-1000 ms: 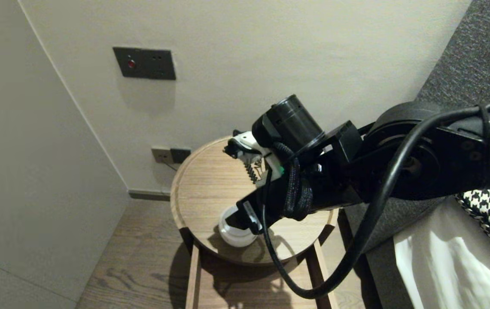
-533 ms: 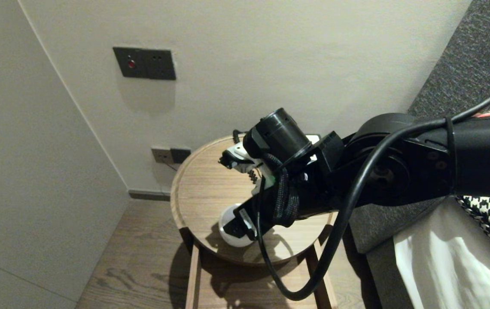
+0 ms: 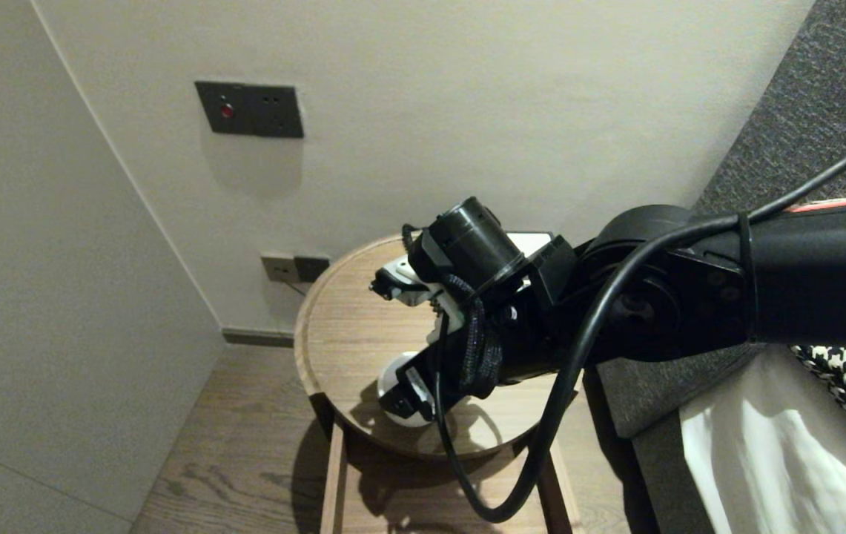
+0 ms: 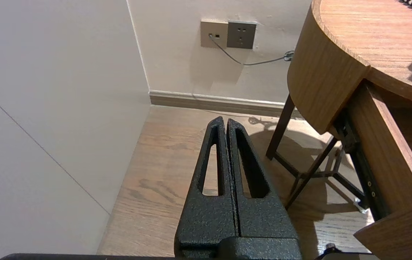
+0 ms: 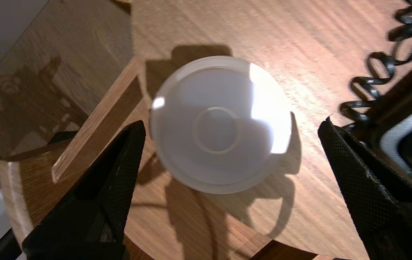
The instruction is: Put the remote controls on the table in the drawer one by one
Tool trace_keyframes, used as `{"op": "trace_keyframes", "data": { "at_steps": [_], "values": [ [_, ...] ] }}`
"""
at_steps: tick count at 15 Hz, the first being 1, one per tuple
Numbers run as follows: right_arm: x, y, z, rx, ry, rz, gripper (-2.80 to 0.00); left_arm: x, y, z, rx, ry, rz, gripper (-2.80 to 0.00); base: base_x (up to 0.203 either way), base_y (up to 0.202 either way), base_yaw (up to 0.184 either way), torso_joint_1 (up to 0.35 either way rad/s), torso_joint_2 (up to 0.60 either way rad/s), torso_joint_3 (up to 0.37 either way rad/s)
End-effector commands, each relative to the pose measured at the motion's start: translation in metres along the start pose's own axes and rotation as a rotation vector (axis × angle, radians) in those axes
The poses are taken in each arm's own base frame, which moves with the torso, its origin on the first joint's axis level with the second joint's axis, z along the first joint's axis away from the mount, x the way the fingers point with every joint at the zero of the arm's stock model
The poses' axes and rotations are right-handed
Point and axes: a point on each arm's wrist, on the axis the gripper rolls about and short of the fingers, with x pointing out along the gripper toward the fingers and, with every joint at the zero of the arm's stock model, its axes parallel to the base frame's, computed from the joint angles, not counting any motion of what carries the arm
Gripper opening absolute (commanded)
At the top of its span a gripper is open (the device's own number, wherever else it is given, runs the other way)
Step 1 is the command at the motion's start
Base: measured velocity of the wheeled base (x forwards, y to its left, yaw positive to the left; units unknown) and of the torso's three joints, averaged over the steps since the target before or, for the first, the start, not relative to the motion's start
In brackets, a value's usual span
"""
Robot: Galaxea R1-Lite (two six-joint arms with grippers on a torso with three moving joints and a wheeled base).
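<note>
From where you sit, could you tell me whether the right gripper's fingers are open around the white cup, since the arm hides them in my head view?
Observer: Yes. The right wrist view shows the right gripper open, one finger on either side of the white cup, with a gap on both sides.
Operator: Thank you. Where is the left gripper, please?
Observer: The left gripper is shut and holds nothing, parked high over the floor beside the round wooden table.

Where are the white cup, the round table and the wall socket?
white cup (image 5: pixel 220 124): right wrist view, centre ring.
round table (image 3: pixel 348 326): head view, wooden top.
wall socket (image 4: pixel 241 35): left wrist view, grey faceplate.
</note>
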Motion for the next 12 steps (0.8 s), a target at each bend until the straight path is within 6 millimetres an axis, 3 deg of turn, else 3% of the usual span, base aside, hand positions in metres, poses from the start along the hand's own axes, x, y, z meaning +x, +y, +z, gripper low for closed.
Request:
{"op": "trace_keyframes", "data": {
  "at_steps": [1,12],
  "values": [
    [-0.001,0.002,0.000,-0.004,-0.001,0.003,0.00,0.000,0.000,0.000,0.000,-0.002,0.001,-2.80,0.000,0.000,0.000,0.000,0.00,0.000],
    [0.019,0.003,-0.006,-0.034,0.049,-0.001,0.00,0.000,0.000,0.000,0.000,-0.002,0.001,-2.80,0.000,0.000,0.000,0.000,0.00,0.000]
  ]
}}
